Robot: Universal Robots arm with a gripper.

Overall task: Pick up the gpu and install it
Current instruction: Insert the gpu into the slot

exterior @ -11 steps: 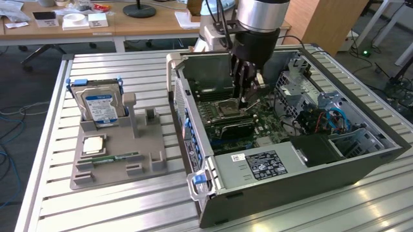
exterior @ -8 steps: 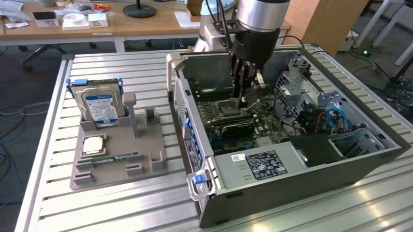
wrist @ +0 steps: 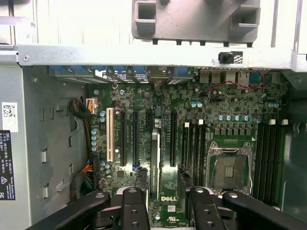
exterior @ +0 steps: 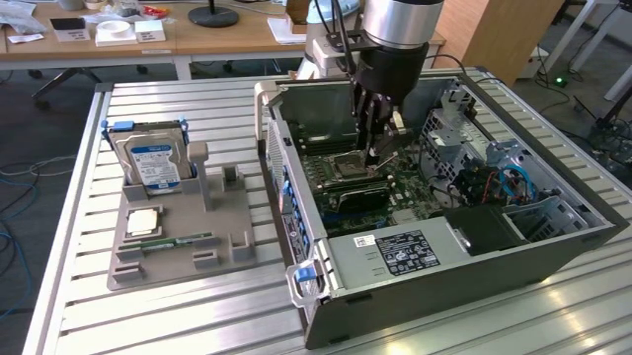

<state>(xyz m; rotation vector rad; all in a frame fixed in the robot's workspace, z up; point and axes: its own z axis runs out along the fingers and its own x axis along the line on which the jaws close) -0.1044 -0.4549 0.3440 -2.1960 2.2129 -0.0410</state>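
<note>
The gpu [wrist: 154, 163] stands on edge in a motherboard [wrist: 216, 110] slot, seen from above as a thin dark strip. In the exterior view it is a dark card [exterior: 357, 198] upright on the board inside the open computer case [exterior: 553, 244]. My gripper [wrist: 162, 176] hangs straight over it, open, with one black finger [wrist: 140, 177] on each side of the card and a gap to the card on both sides. In the exterior view the gripper [exterior: 378, 155] hangs high above the board.
An empty CPU socket [wrist: 231, 167] lies beside the card. On the slatted table at the exterior view's left, a grey holder tray [exterior: 232, 222] carries a blue-labelled hard drive [exterior: 153, 164], a CPU [exterior: 143, 222] and a RAM stick [exterior: 177, 241]. Drive cages and cables [exterior: 493, 181] fill the case's right side.
</note>
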